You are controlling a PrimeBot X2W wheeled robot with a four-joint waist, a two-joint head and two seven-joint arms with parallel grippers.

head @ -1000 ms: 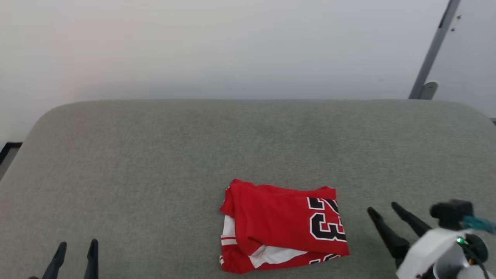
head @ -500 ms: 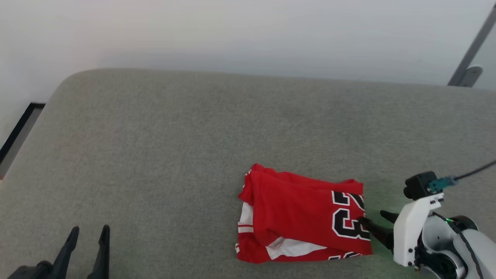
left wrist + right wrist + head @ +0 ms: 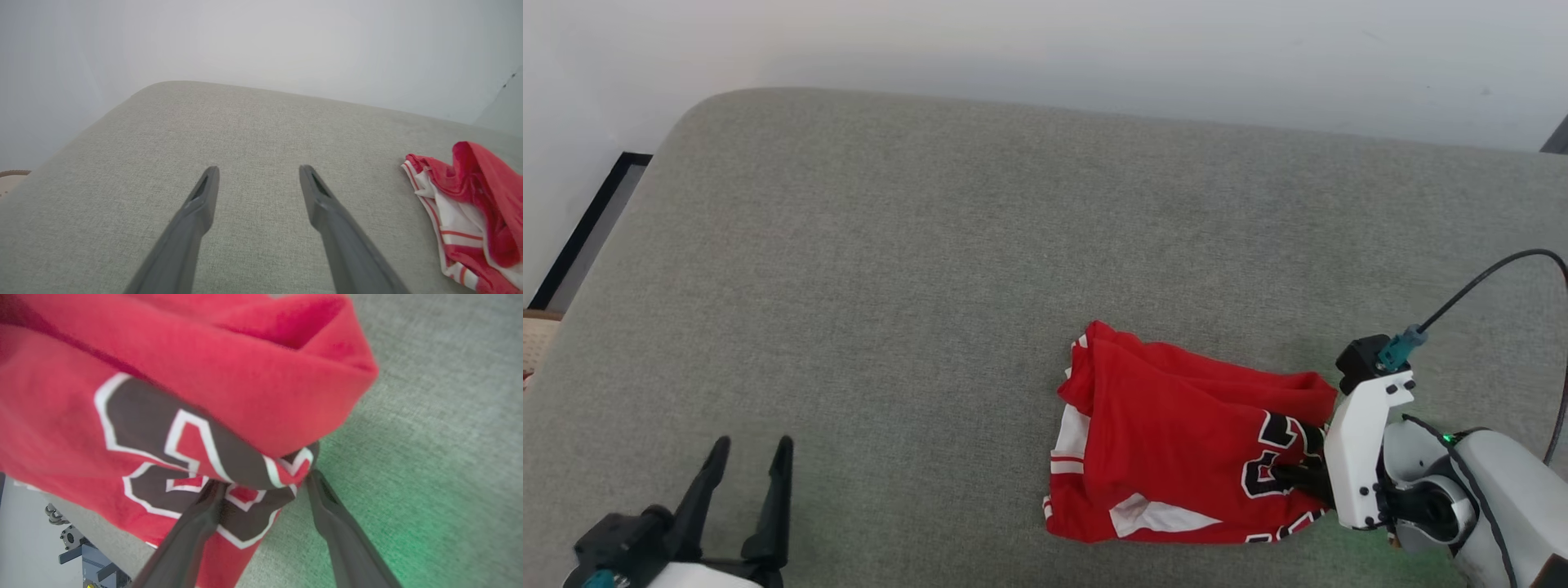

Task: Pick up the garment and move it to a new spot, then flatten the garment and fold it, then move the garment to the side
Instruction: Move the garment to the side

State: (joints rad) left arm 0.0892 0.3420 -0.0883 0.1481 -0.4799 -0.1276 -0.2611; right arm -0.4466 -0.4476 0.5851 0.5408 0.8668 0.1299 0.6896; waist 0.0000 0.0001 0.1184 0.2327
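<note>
Right now the right gripper is reaching into the edge of the garment, which is lying folded on the grey padded surface. In the right wrist view this gripper is holding its two fingers spread wide rather than clamped. A bunched fold of the garment is sitting right at the fingertips and partly between them. The black, white-outlined number is lying directly ahead of the tips. One finger is crossing over the printed cloth while the other is standing just beside the cloth's edge, over bare grey fabric tinged with a green glow. Beyond the fingertips the red layers are rising in a thick rolled fold. A dark cable is arching away from behind the wrist.

The left gripper is hovering well apart from the garment, its fingers likewise parted with nothing between them. In the left wrist view, this gripper is pointing across bare grey fabric. The garment is lying off to the side of its fingers, showing a white sleeve with striped trim.
</note>
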